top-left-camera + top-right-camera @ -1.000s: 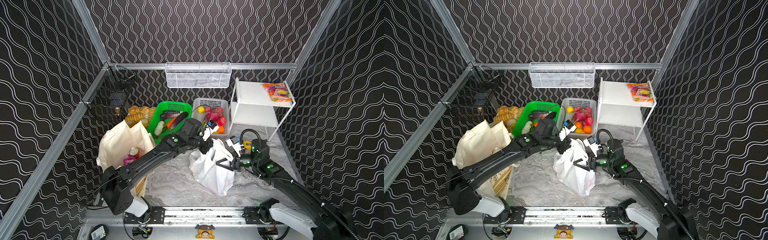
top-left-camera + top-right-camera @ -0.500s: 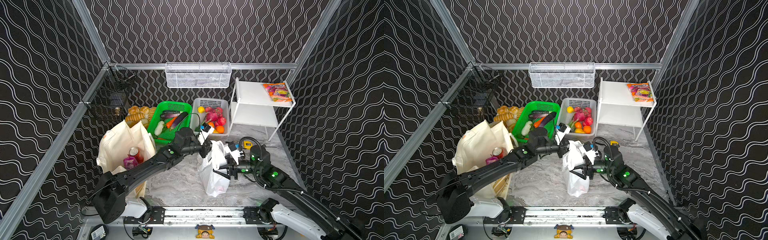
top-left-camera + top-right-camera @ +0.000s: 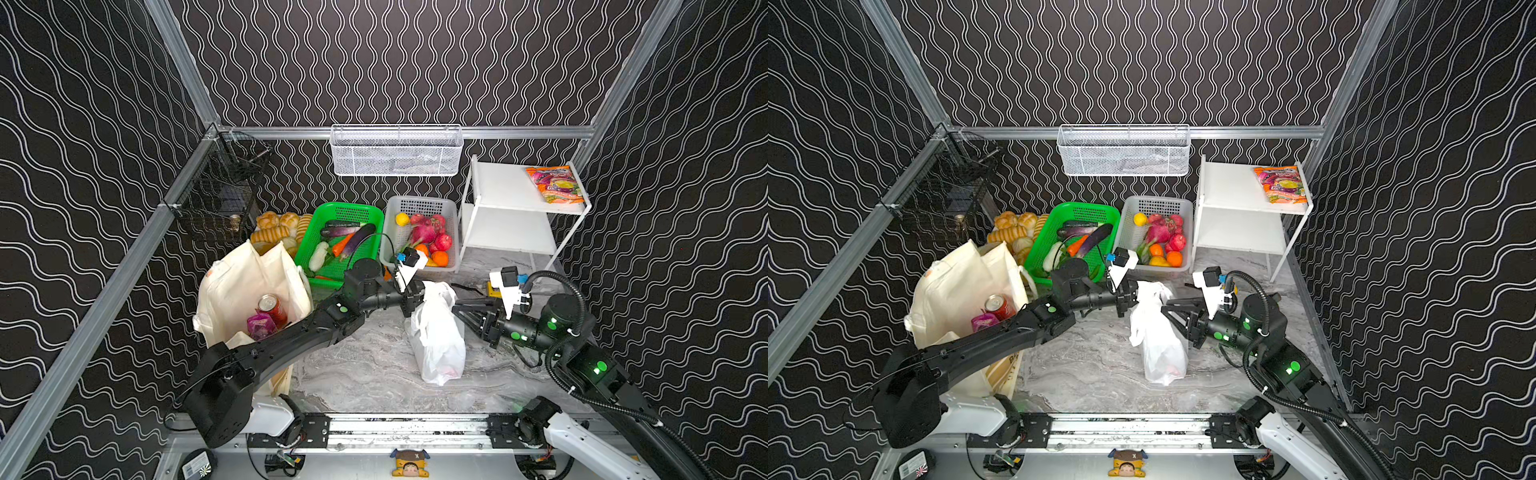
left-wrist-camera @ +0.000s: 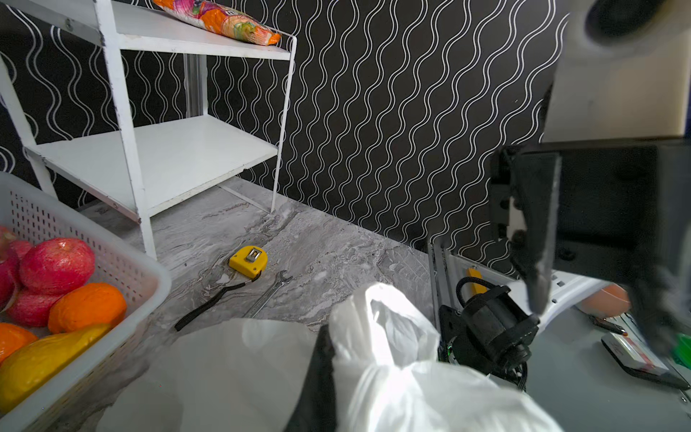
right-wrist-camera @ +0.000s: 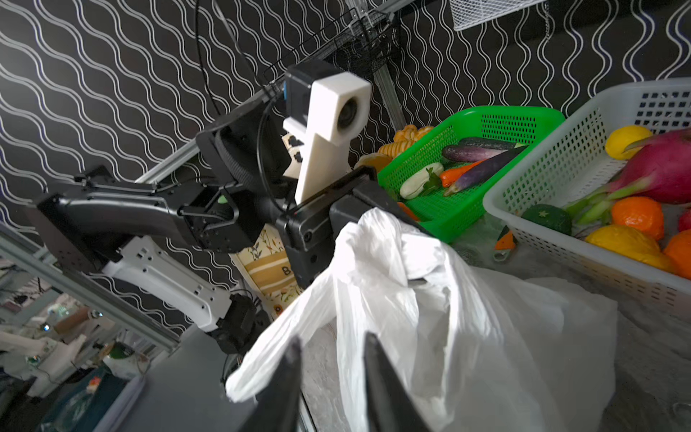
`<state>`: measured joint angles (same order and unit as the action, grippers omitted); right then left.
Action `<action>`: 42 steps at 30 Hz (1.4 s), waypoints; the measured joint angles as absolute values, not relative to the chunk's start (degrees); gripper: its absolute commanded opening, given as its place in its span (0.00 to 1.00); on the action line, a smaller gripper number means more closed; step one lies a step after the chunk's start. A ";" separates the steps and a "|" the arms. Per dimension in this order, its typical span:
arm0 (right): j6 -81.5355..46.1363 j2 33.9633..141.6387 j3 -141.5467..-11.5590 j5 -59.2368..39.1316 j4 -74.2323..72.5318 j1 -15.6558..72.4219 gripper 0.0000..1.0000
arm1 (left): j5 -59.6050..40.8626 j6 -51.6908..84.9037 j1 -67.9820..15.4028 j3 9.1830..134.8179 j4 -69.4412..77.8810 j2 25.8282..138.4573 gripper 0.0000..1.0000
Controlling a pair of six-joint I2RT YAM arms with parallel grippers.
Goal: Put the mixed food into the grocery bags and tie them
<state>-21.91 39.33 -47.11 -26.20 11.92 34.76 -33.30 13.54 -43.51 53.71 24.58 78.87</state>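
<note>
The thin white plastic bag [image 3: 436,345] [image 3: 1160,345] stands upright mid-table, its top gathered. My left gripper [image 3: 417,300] [image 3: 1128,300] is shut on a bunched handle at that top; in the left wrist view white plastic [image 4: 411,392] wraps a dark finger [image 4: 318,374]. My right gripper [image 3: 455,307] [image 3: 1163,309] sits at the bag's right side. In the right wrist view this gripper [image 5: 331,338] is slightly open, with bare table and a bag [image 5: 467,318] fold in the gap. The cream tote [image 3: 241,282] [image 3: 955,278] at the left holds a red can [image 3: 272,305] and a purple packet [image 3: 259,324].
Behind the bag stand a green basket [image 3: 353,208] of vegetables and a white basket [image 3: 419,200] of fruit. Bread rolls [image 3: 274,228] lie behind the tote. A white shelf [image 3: 507,187] at the back right carries a snack packet [image 3: 555,183]. A yellow tape measure [image 4: 248,258] and a wrench [image 4: 269,291] lie near it.
The slumped bag has been drawn up into a taller, narrower shape. My right gripper has drawn back to the right, clear of the bag's middle. My left gripper kept its hold.
</note>
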 measured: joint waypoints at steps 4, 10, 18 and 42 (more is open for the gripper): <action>-28.10 45.10 -48.97 -25.45 11.64 34.76 0.01 | -33.87 14.70 -43.44 53.76 24.69 79.07 0.00; -35.79 49.69 -45.98 -23.38 9.17 34.81 0.08 | -34.76 16.29 -43.40 53.76 24.86 79.07 0.00; -39.33 48.84 -40.49 -18.22 4.08 34.09 0.34 | -37.63 21.06 -42.94 53.01 27.77 79.40 0.00; -23.55 47.70 -35.40 -20.69 -12.05 34.04 0.25 | -44.69 27.31 -41.12 54.28 30.09 82.61 0.00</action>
<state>-23.55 47.70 -35.40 -20.69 -12.05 34.04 -44.69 27.31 -41.12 54.28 30.09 82.61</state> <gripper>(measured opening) 0.328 0.050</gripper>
